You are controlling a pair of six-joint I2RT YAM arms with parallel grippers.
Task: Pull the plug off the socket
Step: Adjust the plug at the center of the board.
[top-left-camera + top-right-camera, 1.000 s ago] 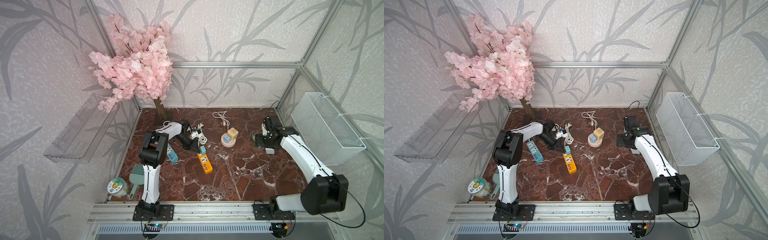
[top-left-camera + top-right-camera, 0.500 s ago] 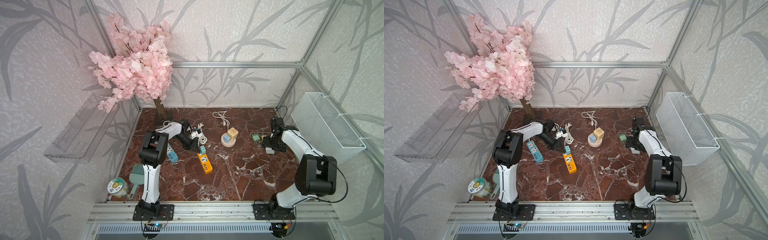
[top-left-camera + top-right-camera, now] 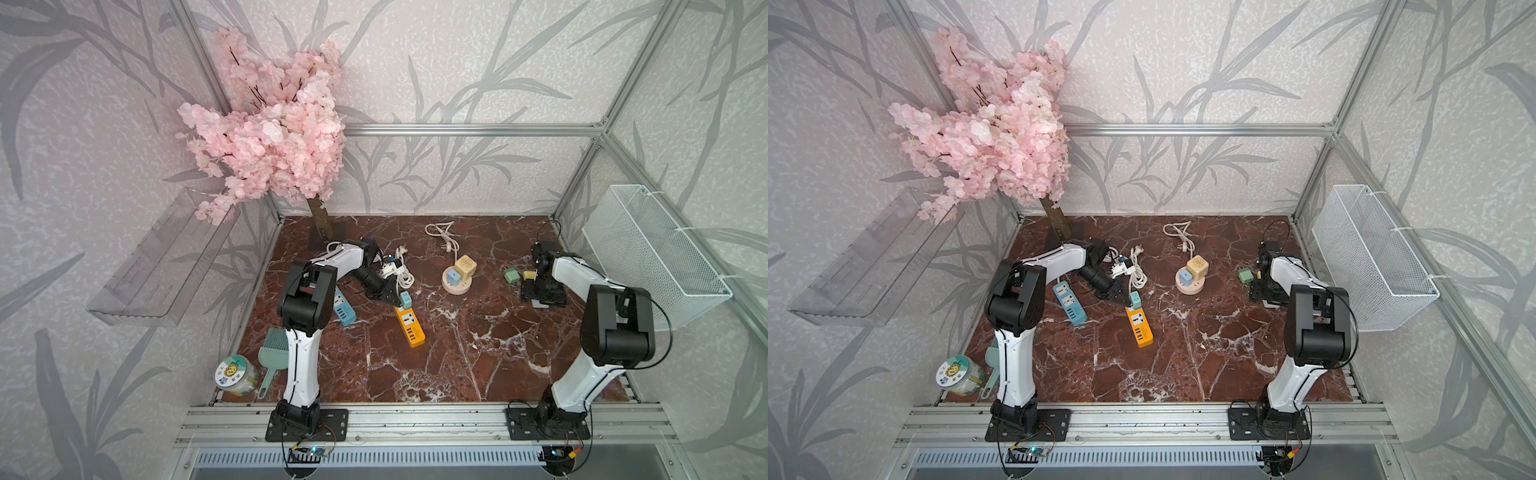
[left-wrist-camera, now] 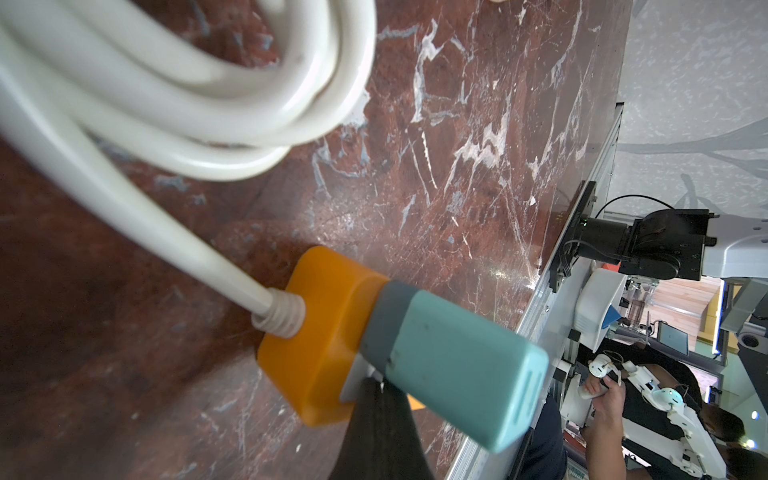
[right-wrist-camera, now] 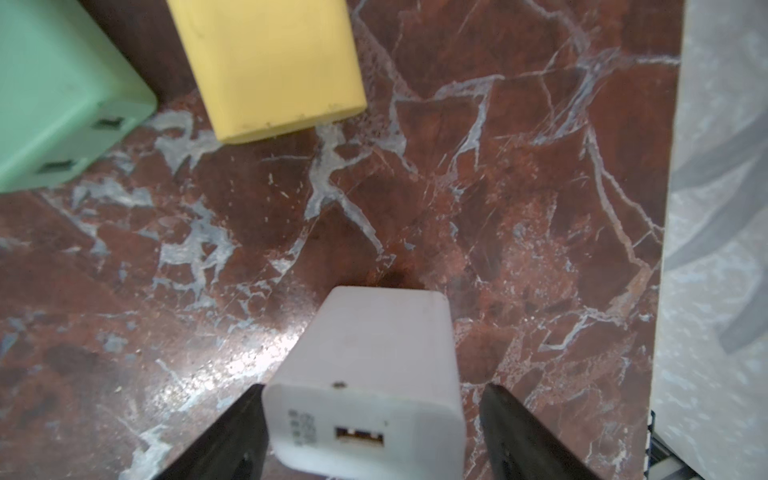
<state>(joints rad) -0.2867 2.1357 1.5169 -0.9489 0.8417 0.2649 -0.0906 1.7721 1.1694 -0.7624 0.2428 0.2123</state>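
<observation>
A teal plug [image 3: 406, 300] [image 3: 1135, 300] [image 4: 457, 365] stands in the far end of the orange socket strip [image 3: 409, 326] [image 3: 1139, 328] [image 4: 320, 324], next to the strip's white cable [image 4: 166, 104]. My left gripper [image 3: 392, 298] [image 3: 1121, 297] [image 4: 380, 386] is shut, its tip against the strip's face right beside the plug. My right gripper [image 3: 540, 296] [image 5: 372, 388] is open near the right wall, with a white USB charger [image 3: 539, 304] [image 5: 365, 374] on the table between its fingers. One finger touches the charger and the other stands off it.
A green charger [image 3: 512, 275] [image 5: 54, 104] and a yellow one [image 3: 528, 275] [image 5: 266, 62] lie just beyond the right gripper. A round pink socket base [image 3: 457, 282], a blue strip [image 3: 344, 309], a loose white cord [image 3: 442, 237] and a wire basket [image 3: 652, 257] are around.
My right arm has come down toward the table. Its gripper has sunk to the table near the right wall and its jaws have widened around the white charger. The left arm is still.
</observation>
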